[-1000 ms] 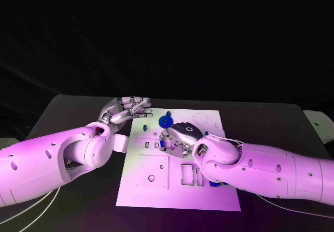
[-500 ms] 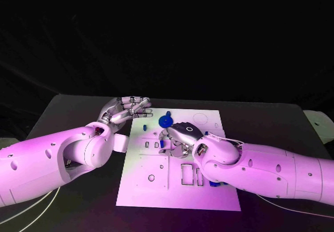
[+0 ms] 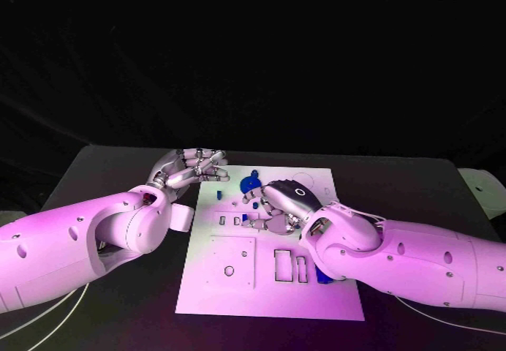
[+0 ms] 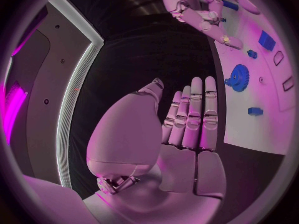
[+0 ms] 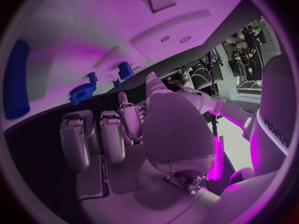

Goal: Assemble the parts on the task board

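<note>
The white task board (image 3: 238,289) lies in the middle of the black table. A blue gear (image 3: 251,180) stands near its far edge, also seen as the gear (image 4: 238,76) and the gear (image 5: 81,91). A small blue peg (image 3: 219,194) sits left of it. My right hand (image 3: 281,205) hovers over the board's middle just in front of the gear, fingers curved down, with nothing visible in them. My left hand (image 3: 194,168) is beside the board's far left corner, off the plate, its fingers (image 4: 194,115) straight and side by side, holding nothing.
Board cut-outs (image 3: 284,265) lie near my right forearm, with a long blue piece (image 3: 322,277) beside them, also seen as the long blue piece (image 5: 16,79). A blue block (image 4: 266,40) and a small blue block (image 5: 124,70) sit on the board. A white tab (image 3: 181,216) on my left arm sticks out at the board's left.
My right hand has mainly risen a little, staying over about the same place on the board, near the gear. The left hand has barely shifted.
</note>
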`<action>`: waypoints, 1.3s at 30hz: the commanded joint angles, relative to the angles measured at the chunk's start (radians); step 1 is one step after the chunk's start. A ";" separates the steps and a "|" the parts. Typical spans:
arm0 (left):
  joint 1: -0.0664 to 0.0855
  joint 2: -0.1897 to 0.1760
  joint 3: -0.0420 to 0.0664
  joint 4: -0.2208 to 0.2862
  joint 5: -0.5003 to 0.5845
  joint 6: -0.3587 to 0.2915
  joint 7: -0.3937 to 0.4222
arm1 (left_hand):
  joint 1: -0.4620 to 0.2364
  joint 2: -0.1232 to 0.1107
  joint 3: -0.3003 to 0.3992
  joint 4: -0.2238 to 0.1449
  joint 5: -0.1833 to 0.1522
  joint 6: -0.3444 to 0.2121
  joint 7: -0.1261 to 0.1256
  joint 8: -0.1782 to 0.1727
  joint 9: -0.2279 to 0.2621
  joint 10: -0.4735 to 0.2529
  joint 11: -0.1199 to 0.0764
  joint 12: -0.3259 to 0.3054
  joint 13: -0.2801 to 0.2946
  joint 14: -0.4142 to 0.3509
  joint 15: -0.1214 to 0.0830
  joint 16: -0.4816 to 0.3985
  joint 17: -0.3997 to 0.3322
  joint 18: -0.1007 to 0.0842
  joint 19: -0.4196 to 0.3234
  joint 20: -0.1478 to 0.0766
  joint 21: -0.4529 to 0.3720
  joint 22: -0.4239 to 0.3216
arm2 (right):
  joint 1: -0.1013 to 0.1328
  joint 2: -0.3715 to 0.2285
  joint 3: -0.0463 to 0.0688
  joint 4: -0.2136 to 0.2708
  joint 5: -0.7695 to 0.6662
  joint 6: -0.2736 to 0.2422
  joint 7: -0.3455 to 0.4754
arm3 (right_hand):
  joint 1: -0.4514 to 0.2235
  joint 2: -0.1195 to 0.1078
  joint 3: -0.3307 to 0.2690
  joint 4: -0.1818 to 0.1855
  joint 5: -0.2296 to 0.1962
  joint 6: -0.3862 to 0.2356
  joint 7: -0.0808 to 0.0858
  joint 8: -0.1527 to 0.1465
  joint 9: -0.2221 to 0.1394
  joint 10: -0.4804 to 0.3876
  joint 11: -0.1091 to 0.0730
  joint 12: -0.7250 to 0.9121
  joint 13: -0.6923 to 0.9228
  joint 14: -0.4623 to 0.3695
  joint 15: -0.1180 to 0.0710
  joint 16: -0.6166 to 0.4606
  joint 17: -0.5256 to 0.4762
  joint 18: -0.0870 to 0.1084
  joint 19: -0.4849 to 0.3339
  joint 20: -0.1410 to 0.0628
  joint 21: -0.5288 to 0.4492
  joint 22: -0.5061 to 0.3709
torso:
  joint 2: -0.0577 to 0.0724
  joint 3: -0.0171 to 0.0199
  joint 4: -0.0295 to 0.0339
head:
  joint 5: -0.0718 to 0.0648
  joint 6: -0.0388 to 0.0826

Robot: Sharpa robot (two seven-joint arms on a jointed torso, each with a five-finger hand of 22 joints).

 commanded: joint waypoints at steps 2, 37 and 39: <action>0.001 0.006 0.001 -0.021 -0.166 0.112 -0.116 | -0.001 -0.002 0.007 0.012 0.008 0.037 -0.019 0.017 0.014 0.072 -0.028 0.021 0.011 0.094 -0.035 0.131 0.095 0.007 0.081 -0.040 0.069 0.031 | 0.035 -0.053 0.005 0.020 0.336 -0.061 0.209 | 0.044 0.007 0.022 -0.001 0.020 0.030 -0.007 0.023 0.006 -0.027 -0.006 -0.028 0.028 0.084 -0.003 -0.014 0.190 0.004 0.065 -0.001 -0.029 0.219 | -0.016 0.0018 -0.0061 | 0.005 -0.002; 0.146 0.220 -0.004 -0.216 -0.924 0.579 -0.922 | -0.342 0.070 -0.136 0.035 0.002 -0.039 -0.119 0.461 0.360 0.084 -0.129 1.006 0.857 0.375 -0.130 1.134 1.132 -0.048 0.186 -0.139 0.899 0.768 | 0.151 -0.263 0.003 0.031 0.672 0.023 0.196 | 0.039 -0.004 0.046 0.006 0.118 0.032 -0.017 0.068 0.021 -0.019 -0.017 -0.024 0.022 0.085 -0.014 -0.015 0.190 0.003 0.069 -0.013 -0.028 0.221 | -0.065 0.0163 -0.0137 | 0.044 -0.046; 0.148 0.230 -0.005 -0.226 -0.928 0.593 -0.926 | -0.340 0.071 -0.137 0.035 0.003 -0.042 -0.118 0.462 0.362 0.081 -0.129 1.004 0.854 0.375 -0.130 1.134 1.132 -0.048 0.186 -0.139 0.899 0.769 | 0.151 -0.262 0.002 0.029 0.671 0.023 0.194 | 0.039 -0.005 0.046 0.006 0.120 0.031 -0.017 0.069 0.021 -0.020 -0.017 -0.025 0.021 0.084 -0.014 -0.016 0.190 0.003 0.068 -0.014 -0.029 0.221 | -0.065 0.0163 -0.0135 | 0.045 -0.049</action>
